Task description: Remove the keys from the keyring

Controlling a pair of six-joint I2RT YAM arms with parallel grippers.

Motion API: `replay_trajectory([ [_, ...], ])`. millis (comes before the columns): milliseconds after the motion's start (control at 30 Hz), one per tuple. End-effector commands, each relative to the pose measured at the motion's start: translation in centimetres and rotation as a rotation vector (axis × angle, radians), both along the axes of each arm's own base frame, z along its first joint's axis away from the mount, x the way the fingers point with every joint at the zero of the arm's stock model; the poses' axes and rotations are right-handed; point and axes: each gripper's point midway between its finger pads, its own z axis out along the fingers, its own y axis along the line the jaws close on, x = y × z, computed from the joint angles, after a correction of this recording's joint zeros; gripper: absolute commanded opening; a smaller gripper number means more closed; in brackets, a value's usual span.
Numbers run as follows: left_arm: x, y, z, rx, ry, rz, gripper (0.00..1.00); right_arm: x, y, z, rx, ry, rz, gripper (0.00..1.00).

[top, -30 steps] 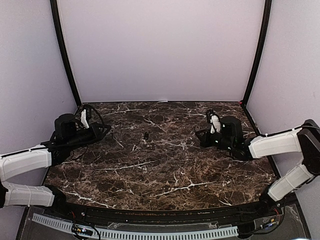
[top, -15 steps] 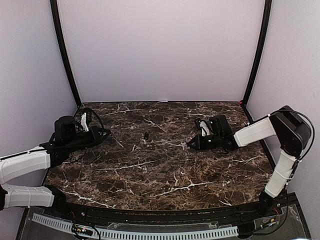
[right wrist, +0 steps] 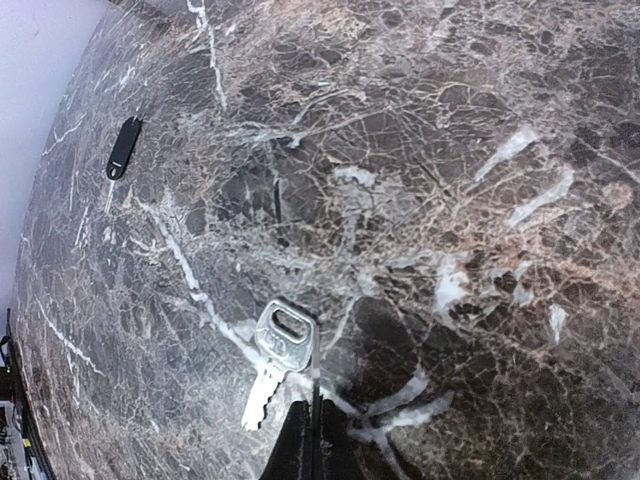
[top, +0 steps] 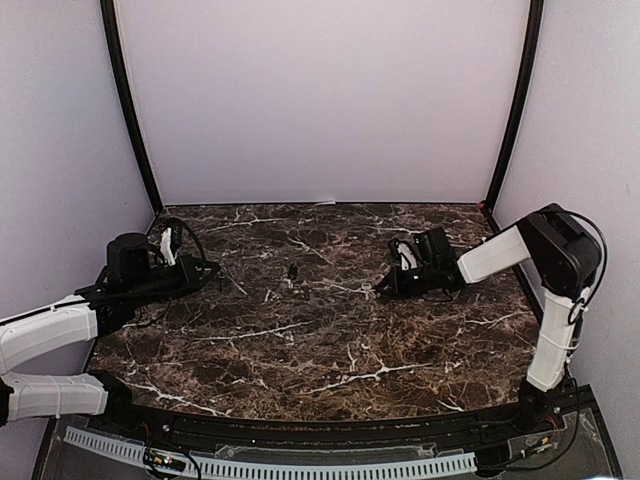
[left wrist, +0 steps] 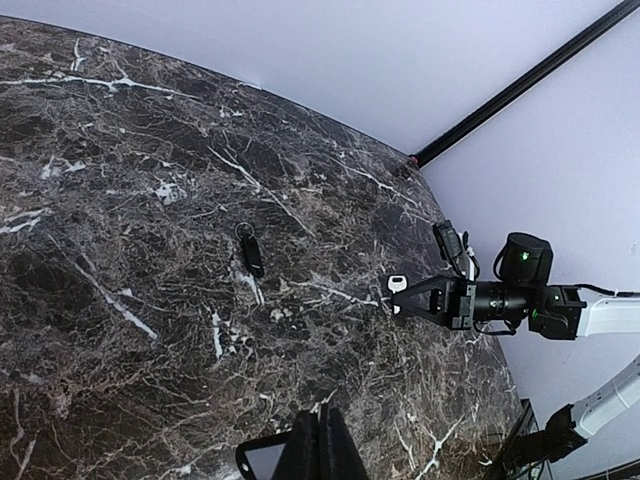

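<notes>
Since a second ago, the right arm has folded its elbow upward and carried the right hand (top: 386, 288) closer to the dark key (top: 293, 271), which lies on the tabletop (top: 330, 350) with the keyring (left wrist: 243, 231) seemingly at its far end. Right hand: fingers together, tips against a silver key (right wrist: 272, 365); whether they pinch it cannot be told. Judged purpose: keeping that key apart from the dark key. Left hand (top: 205, 268), fingers together and empty, waits well apart on the dark key's opposite side.

Soft, even light fills all views: the pale walls (top: 320, 100) read bright, the dark marbled surface (top: 330, 340) matte, with only faint shadows. Both wrist views bow strongly at their edges.
</notes>
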Motion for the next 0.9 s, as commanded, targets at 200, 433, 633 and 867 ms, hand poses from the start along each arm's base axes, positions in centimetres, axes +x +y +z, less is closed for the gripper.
replay_trajectory([
  [200, -0.1, 0.4, 0.1, 0.018, -0.014, 0.012, 0.0, 0.7, 0.2, -0.9, -0.021, 0.013, 0.023, 0.01],
  [433, -0.2, 0.5, -0.1, 0.019, -0.006, 0.011, 0.0, 0.4, -0.3, -1.0, -0.027, 0.018, -0.002, 0.1],
  [633, -0.4, 0.7, -0.2, 0.027, -0.002, 0.019, 0.0, 0.4, -0.8, -0.3, -0.037, -0.003, -0.026, 0.23],
  [867, -0.5, 0.9, -0.2, 0.039, -0.007, 0.024, 0.0, 0.4, -1.8, 1.5, -0.062, -0.065, -0.055, 0.46],
])
